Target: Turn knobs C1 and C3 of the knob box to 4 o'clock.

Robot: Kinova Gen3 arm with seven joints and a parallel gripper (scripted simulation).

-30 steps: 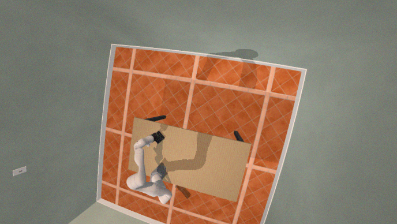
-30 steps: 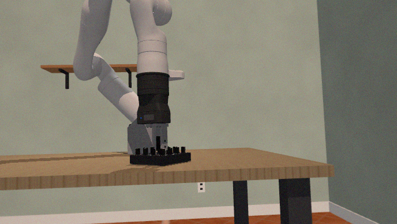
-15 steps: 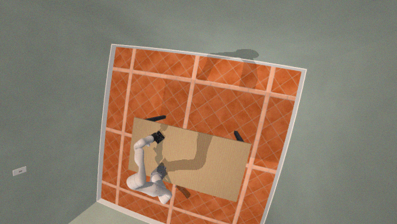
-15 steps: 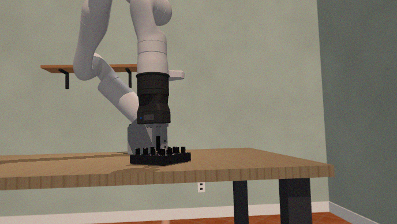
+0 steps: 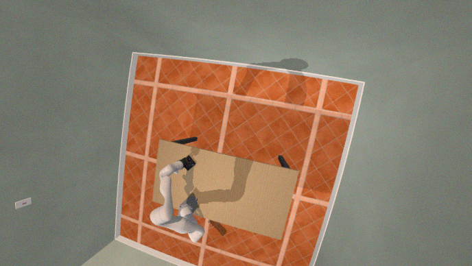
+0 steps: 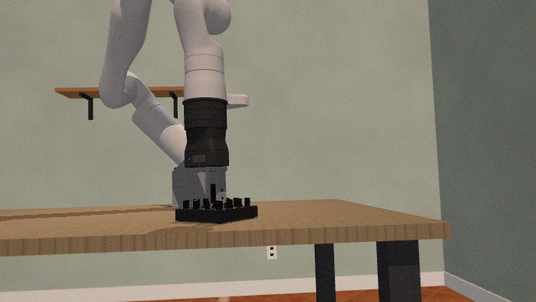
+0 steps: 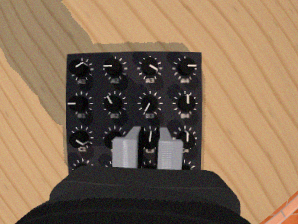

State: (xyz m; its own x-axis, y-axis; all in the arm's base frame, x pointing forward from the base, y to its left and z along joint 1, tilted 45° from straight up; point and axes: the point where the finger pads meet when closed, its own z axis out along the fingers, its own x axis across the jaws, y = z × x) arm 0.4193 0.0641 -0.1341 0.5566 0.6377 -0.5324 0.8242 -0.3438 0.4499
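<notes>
Claw point(image 6: 218, 199) point(image 7: 149, 141) points down over the knob box point(image 5: 190, 164) point(image 6: 216, 215) point(image 7: 134, 86), your box standing on the bench point(image 5: 261, 195) point(image 6: 350, 218) point(image 7: 245, 100). Fingers narrow, one either side of knob C3 point(image 7: 150, 142) — you cannot tell whether they pinch it. C3's white line points rearward, near 12 o'clock, so your 4 o'clock is unmet. Knob C1 point(image 7: 81, 139) sits clear of the fingers — line low on its top, exact mark too blurred to call.

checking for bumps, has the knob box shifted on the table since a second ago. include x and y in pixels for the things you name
No, no shift shows: in the exterior view the knob box point(image 5: 191, 166) point(image 6: 199, 215) point(image 7: 134, 85) sits at the same place well left of the right end of the table point(image 5: 261, 192) point(image 6: 389, 226) point(image 7: 250, 100).
</notes>
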